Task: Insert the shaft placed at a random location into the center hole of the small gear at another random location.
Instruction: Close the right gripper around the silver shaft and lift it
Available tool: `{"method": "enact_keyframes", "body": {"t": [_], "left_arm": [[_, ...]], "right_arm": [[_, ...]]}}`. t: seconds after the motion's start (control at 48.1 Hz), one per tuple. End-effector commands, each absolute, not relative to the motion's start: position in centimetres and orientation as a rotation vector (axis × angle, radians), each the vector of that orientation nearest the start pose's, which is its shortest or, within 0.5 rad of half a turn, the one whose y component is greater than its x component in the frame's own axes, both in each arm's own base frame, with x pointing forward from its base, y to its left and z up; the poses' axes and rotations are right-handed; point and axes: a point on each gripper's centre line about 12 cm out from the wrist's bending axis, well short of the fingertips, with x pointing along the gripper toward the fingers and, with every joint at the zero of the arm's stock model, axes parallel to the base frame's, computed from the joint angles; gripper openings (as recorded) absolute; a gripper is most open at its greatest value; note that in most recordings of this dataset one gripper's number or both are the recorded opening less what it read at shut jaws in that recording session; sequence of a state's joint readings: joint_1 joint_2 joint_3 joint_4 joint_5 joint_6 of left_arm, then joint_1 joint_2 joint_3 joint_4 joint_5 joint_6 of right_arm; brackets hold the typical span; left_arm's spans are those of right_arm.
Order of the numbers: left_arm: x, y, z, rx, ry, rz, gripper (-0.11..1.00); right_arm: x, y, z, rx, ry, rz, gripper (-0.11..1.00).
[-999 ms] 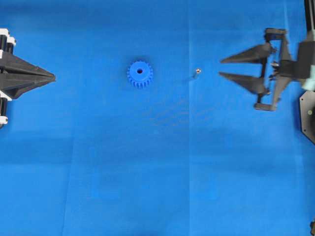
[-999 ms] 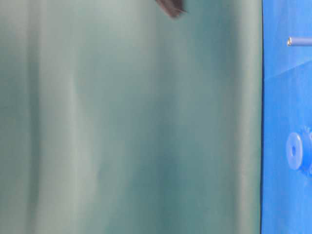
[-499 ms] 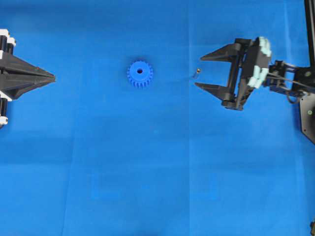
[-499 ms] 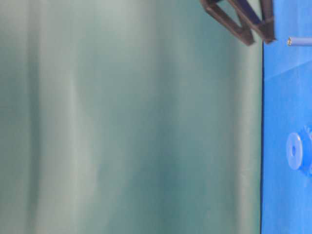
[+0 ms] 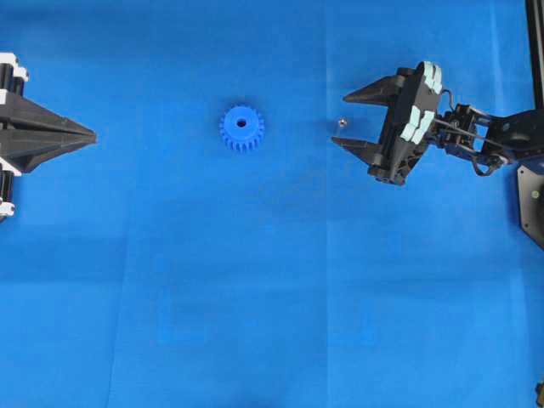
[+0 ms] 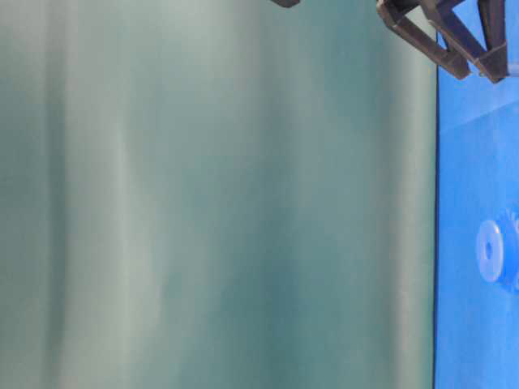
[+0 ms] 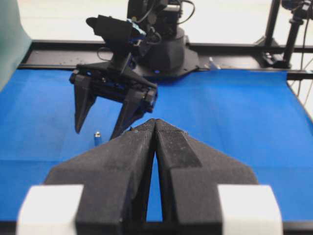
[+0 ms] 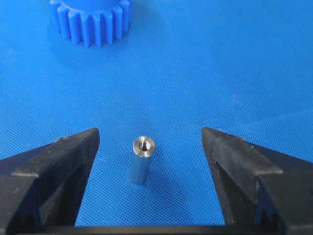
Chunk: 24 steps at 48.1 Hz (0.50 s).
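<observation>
1. Your left claw (image 5: 85, 134) sits pinched together far left of the small gear (image 5: 241, 129), holding nothing, out of play.
2. The small gear lies flat on the tabletop (image 5: 272, 289), center hole (image 5: 241, 123) up and unfilled.
3. The shaft (image 8: 141, 159) stands upright just right of the gear.
4. Your right claw (image 5: 342, 118) has swung in and dropped over the last second; now its tips are spread wide either side of the shaft, touching nothing. Looks grab-ready.

Small gear (image 8: 91, 19): cut off by the top edge in the right wrist view, only its lower teeth showing, center hole out of frame. Table-level view: small gear (image 6: 490, 250) cut off by the right edge; right gripper (image 6: 474, 44) cropped at the top edge.
</observation>
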State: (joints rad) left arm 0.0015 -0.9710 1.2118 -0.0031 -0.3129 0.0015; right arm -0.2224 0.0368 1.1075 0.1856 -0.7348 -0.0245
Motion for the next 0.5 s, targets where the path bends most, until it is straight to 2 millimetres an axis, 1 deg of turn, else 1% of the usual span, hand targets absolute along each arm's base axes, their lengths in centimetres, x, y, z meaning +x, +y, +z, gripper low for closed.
{"method": "enact_keyframes", "body": {"t": [0.0, 0.104, 0.166, 0.187, 0.25, 0.312, 0.478], "left_arm": [[19.66, 0.04, 28.71, 0.0, -0.087, 0.002, 0.0], [19.63, 0.07, 28.72, 0.0, -0.087, 0.004, 0.0], [19.63, 0.04, 28.72, 0.0, -0.087, 0.002, 0.0], [19.66, 0.04, 28.71, 0.0, -0.087, 0.002, 0.0], [19.63, 0.04, 28.74, 0.0, -0.089, 0.002, 0.0], [19.63, 0.04, 28.72, 0.0, -0.087, 0.002, 0.0], [19.63, 0.04, 28.74, 0.0, -0.089, 0.002, 0.0]], "right_arm": [[29.41, -8.18, 10.9, 0.132, 0.375, -0.367, 0.71], [29.55, -7.95, 10.8, 0.13, 0.38, -0.358, 0.65], [29.62, -7.76, 10.64, 0.129, 0.388, -0.35, 0.59], [29.66, -7.76, 10.66, 0.129, 0.388, -0.35, 0.57], [29.62, -7.62, 10.56, 0.128, 0.396, -0.344, 0.43], [29.59, -7.55, 10.53, 0.126, 0.398, -0.34, 0.32], [29.67, -7.43, 10.55, 0.121, 0.399, -0.333, 0.09]]}}
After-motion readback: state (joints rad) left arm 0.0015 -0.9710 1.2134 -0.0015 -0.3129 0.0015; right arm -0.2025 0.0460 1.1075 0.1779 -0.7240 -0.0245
